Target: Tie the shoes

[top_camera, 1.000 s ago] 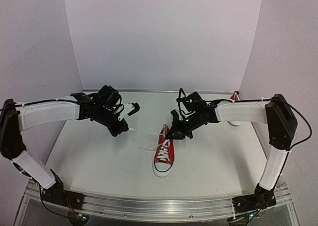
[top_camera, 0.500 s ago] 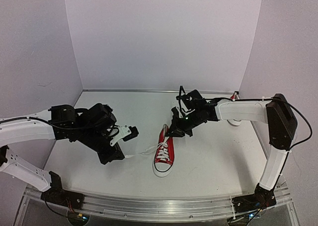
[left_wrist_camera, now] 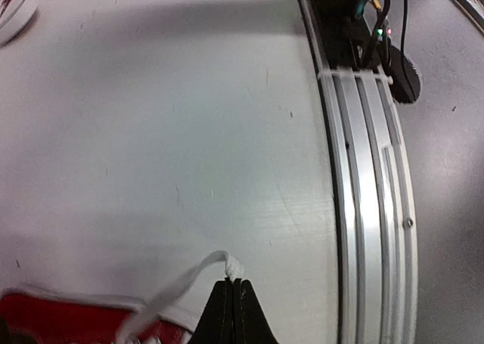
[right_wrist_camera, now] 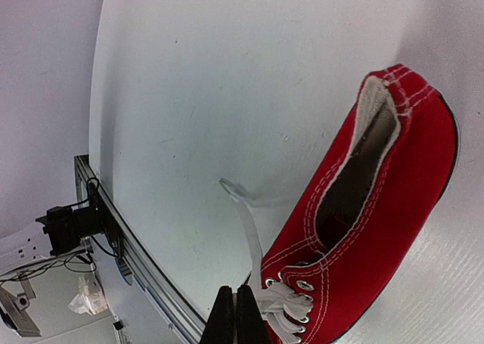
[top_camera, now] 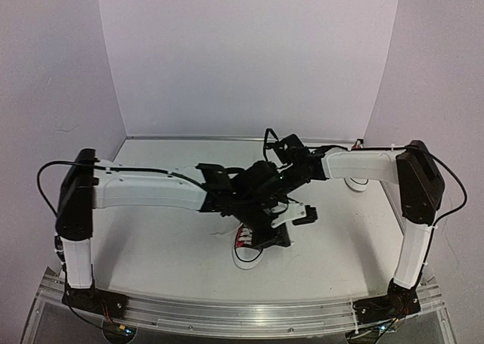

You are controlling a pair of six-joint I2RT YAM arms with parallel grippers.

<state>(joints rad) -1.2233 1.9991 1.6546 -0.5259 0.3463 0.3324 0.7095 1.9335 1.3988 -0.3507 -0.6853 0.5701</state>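
Canvas this small is light and soft, so the shoe (top_camera: 243, 251) is likely to slide or tip on the smooth table (top_camera: 144, 242) if a lace is pulled hard. It lies on its sole near the middle of the table, toe toward the arms' bases. In the top view the left arm reaches across it and hides most of it, and only the toe cap and part of the laced red upper show.

The left gripper (left_wrist_camera: 233, 287) has its fingers (left_wrist_camera: 221, 314) pressed together on the very tip of a white lace (left_wrist_camera: 178, 291). That lace runs slack from the pinch down to the red upper at the bottom of the left wrist view.

The right gripper (right_wrist_camera: 235, 297) is also closed tight, low beside the eyelets. A 2nd strand (right_wrist_camera: 248, 230) passes just beside its fingertips, but I cannot tell whether it is actually pinned.

The laces are flat, limp and probably a little slippery, so they will fold and sag rather than hold a loop. My judgement is that a grip further from the frayed tip, nearer mid-strand, would be safer than this end pinch, which could slip free under tension. The rubber sole and toe cap are the only stiff parts and are the best place to press to steady the shoe. No knot shows in any view.
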